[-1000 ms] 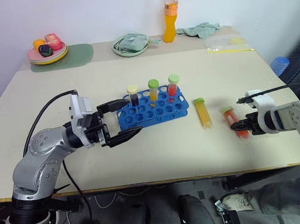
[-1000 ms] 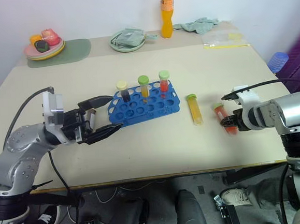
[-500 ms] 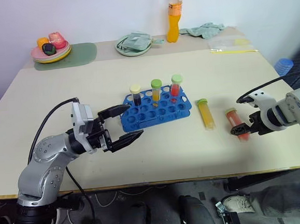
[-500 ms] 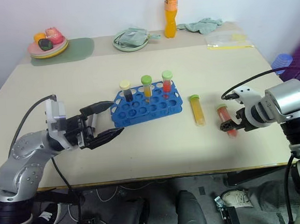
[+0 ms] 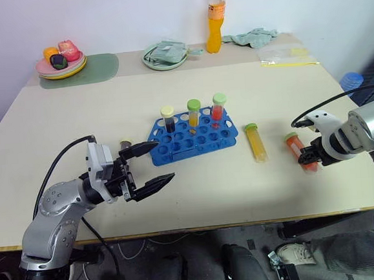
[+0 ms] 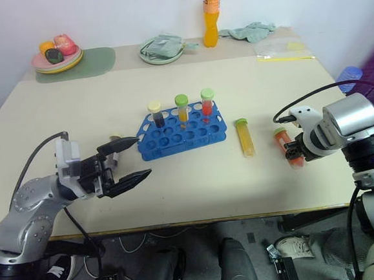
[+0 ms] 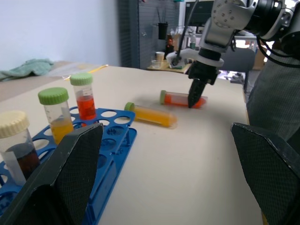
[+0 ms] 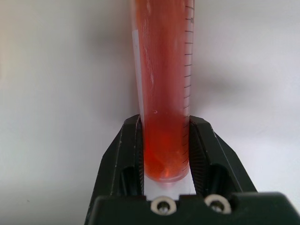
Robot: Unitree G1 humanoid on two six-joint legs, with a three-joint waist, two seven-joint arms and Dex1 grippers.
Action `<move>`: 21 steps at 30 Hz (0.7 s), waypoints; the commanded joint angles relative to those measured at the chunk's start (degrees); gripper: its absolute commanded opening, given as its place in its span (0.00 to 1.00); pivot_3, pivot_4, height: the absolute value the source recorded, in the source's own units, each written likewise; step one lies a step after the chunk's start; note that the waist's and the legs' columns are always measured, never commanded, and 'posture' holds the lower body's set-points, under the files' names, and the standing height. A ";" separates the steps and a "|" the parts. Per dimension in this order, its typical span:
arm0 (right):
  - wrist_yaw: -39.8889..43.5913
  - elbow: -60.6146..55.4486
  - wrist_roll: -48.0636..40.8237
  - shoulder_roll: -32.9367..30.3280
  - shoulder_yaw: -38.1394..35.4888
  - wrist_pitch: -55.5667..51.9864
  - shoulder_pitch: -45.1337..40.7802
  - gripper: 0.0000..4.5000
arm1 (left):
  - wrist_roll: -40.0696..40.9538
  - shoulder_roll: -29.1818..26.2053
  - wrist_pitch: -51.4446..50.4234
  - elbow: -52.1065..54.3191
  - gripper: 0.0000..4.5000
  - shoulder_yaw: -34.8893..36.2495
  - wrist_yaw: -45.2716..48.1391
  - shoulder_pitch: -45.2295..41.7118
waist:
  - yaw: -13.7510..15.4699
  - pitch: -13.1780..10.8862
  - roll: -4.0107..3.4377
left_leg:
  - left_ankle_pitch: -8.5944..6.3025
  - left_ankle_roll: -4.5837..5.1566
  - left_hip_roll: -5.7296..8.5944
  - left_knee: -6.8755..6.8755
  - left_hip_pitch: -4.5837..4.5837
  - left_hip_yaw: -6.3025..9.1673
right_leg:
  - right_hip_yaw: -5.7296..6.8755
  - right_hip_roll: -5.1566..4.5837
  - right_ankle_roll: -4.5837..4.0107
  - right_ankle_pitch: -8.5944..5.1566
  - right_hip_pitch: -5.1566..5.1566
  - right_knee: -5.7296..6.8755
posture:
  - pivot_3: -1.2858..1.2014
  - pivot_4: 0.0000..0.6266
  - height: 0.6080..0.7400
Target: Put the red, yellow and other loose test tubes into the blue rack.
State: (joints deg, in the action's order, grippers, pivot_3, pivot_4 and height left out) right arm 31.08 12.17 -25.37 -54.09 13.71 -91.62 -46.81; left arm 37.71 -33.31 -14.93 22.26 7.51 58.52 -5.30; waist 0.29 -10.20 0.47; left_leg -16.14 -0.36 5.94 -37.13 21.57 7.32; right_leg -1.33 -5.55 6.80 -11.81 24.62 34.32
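The counter [image 5: 198, 197] is broad and mostly bare around my hands. The blue rack [image 5: 193, 138] sits mid-counter with open surface on every side, and the plates, cloth and orange bottle [image 5: 214, 18] stay well back along the far edge.

My right end effector [image 8: 165, 140] points steeply down near the counter's right edge, its fingers clamped on the bottom end of the red tube [image 5: 298, 147], which lies flat on the counter. The yellow tube [image 5: 256, 142] lies flat between that tube and the rack, apart from both.

My left end effector [image 5: 147, 166] hangs wide open just left of the rack, touching nothing.

Three capped tubes stand upright in the rack's far row. My right fingers cover part of the red tube above its tip in the head views.
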 commanded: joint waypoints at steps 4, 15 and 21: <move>-4.49 -10.11 0.17 7.71 -19.23 20.11 6.06 0.18 | -0.51 -0.82 2.16 -1.32 1.00 1.22 0.74 -1.32 | 0.09 -0.04 -0.07 | 0.00 0.00 -0.01 0.04 0.01 -0.01 | 0.01 0.01 0.08 0.04 0.02 0.00 | 0.52 0.24 1.00; -12.28 -35.13 1.47 41.97 -29.99 63.73 27.31 0.18 | -1.51 -1.20 2.12 -5.45 1.00 0.44 1.73 -7.03 | 0.14 -0.04 -0.15 | 0.01 -0.02 0.06 0.10 0.00 0.07 | -0.02 0.00 0.13 0.08 0.06 0.05 | 0.52 0.24 1.00; -14.45 -25.27 13.42 50.28 -17.71 87.04 32.08 0.18 | -1.76 -1.24 1.73 -7.59 1.00 0.44 2.05 -9.49 | -1.47 -0.05 -0.18 | 0.10 -0.17 0.06 0.10 -0.13 0.04 | -0.08 0.03 0.11 0.07 0.17 0.44 | 0.52 0.24 1.00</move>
State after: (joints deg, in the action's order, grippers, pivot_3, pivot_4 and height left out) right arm 17.75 -13.87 -13.46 -5.23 -5.47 -10.45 -14.16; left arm 35.87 -34.10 -14.12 14.49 7.45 60.13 -14.21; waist -1.18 -10.24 0.29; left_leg -16.02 -0.57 5.99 -37.03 21.44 7.33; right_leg -1.46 -5.52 6.89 -11.76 24.88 34.90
